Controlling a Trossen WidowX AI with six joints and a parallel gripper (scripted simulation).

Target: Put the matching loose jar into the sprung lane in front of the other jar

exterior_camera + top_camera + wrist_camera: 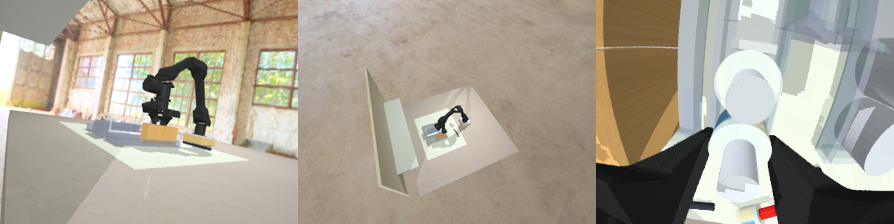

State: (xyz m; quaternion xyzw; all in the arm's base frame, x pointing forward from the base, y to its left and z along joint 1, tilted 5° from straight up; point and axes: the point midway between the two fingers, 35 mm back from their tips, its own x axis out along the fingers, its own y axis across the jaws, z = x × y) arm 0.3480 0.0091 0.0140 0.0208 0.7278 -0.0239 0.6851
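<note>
My gripper (740, 136) (160, 123) is shut on a jar (738, 167) with a pale round shoulder and grey-white cap. It is upright, at the front end of the clear-walled sprung lane (713, 60). A similar pale-shouldered jar (750, 95) stands directly behind it in the lane, with a blue and tan band partly visible between the two. They are close together; whether they touch cannot be told. The white plate (755, 46) shows just behind the rear jar. The held jar's base and the low front stop are hidden, so its height above the lane floor cannot be told.
A wooden block (641, 75) (159, 132) stands left of the lane in the wrist view. Grey-capped cylinders (881, 145) stand in the right-hand lane. A small object with a red end (767, 212) and a dark bar (702, 205) lie in front.
</note>
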